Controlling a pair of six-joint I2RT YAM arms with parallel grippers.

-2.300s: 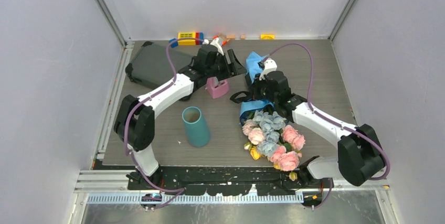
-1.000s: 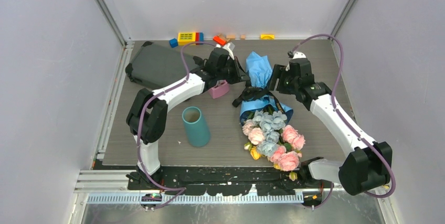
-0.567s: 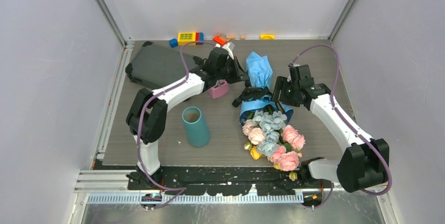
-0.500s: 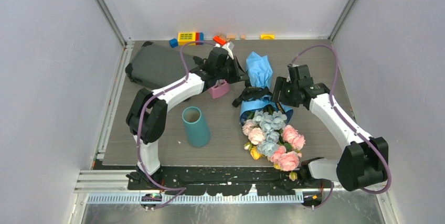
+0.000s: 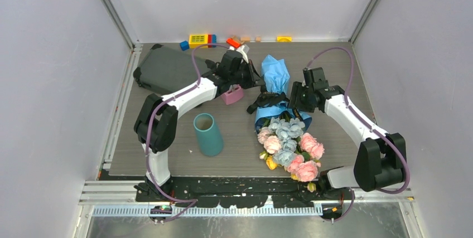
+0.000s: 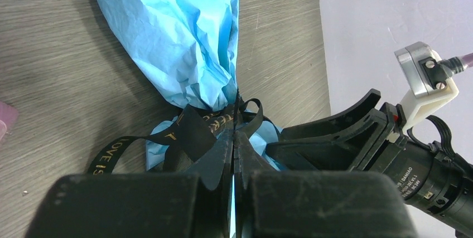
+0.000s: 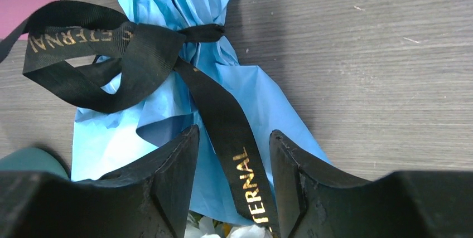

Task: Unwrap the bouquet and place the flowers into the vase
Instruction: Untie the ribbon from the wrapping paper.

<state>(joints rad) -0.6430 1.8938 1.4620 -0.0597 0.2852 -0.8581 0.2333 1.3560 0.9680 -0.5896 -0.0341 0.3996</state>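
Observation:
The bouquet lies on the table, its blue paper wrap pointing to the back and the flowers toward the front. A black ribbon ties the wrap's neck. My left gripper is at the wrap's left side, and in its wrist view the jaws are shut on a fold of the ribbon. My right gripper is open at the right of the tie. It straddles a ribbon tail lettered in gold, with both fingers apart from it. The teal vase stands upright to the left.
A pink metronome stands just beside the left gripper. A dark grey case lies at the back left. Small toy blocks line the back edge. Grey walls close in both sides.
My right arm has swung from the back right down to the bouquet's tie, and its jaws are closing around the ribbon tail. The left arm has held still over the last second.

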